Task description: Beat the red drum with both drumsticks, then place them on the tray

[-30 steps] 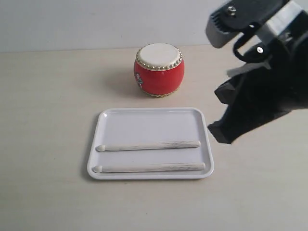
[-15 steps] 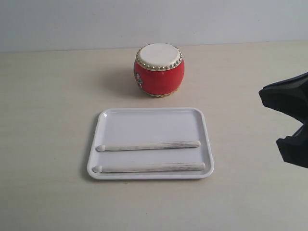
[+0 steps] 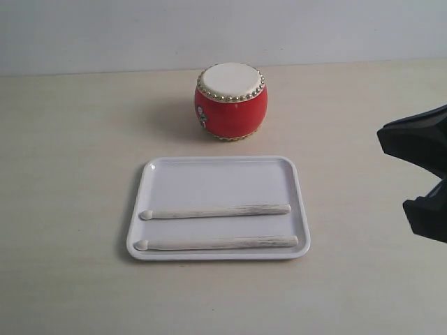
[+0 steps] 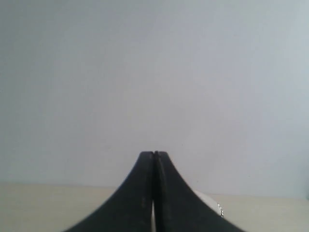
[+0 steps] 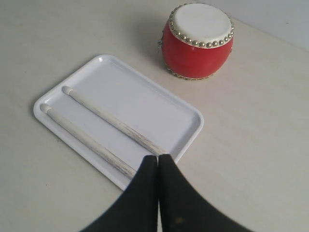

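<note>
The far drumstick [image 3: 215, 210] and the near drumstick [image 3: 216, 243] lie on the white tray [image 3: 216, 174], parallel to each other, with their rounded tips toward the left. The near one is just beside the near rim. The red drum [image 3: 231, 102] stands upright on the worktop [image 3: 70, 174], just behind the far rim of the tray and not touching it. My right end effector [image 5: 158, 157] has its fingers pressed together and holds nothing; it is at the right side, apart from the tray. My left end effector [image 4: 153, 154] is also closed together and empty, and it faces the pale wall.
</note>
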Motion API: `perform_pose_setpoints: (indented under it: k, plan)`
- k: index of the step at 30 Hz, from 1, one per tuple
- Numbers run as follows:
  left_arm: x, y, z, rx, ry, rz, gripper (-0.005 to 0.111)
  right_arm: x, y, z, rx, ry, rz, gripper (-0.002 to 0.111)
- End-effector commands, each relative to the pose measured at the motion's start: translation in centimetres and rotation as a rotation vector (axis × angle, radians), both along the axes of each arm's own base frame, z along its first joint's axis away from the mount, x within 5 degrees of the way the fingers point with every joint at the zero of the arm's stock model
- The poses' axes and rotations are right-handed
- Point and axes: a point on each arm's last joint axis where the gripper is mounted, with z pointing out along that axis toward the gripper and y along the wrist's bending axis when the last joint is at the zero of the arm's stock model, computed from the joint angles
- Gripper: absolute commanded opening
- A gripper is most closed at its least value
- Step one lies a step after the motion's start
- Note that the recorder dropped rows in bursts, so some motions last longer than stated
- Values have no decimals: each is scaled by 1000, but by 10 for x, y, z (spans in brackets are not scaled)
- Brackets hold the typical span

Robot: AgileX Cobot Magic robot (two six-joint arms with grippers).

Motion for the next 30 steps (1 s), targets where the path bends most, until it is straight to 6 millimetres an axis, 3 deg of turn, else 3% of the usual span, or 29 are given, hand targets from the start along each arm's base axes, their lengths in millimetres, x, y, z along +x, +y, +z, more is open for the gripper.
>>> perform_pose_setpoints:
  k: [1,6,11,18,23,28,30]
  plan:
    - [-24,-1,-2,128,-132,12,0,0,0,-1,7,-2,-2,0]
    - [-20,-1,-32,213,-83,30,0,0,0,-1,9,0,-2,0]
    - [-10,1,-65,169,20,36,0,-1,0,-1,13,4,-2,0]
    - [-14,16,-39,2,-45,174,0,-1,0,-1,14,5,-2,0]
    - [-20,20,-19,-11,-105,222,0,-1,0,-1,14,5,-2,0]
    - [-20,19,-20,28,-108,218,0,-1,0,-1,16,7,-2,0]
    - [-18,13,-27,176,-84,177,0,-1,0,-1,16,7,-2,0]
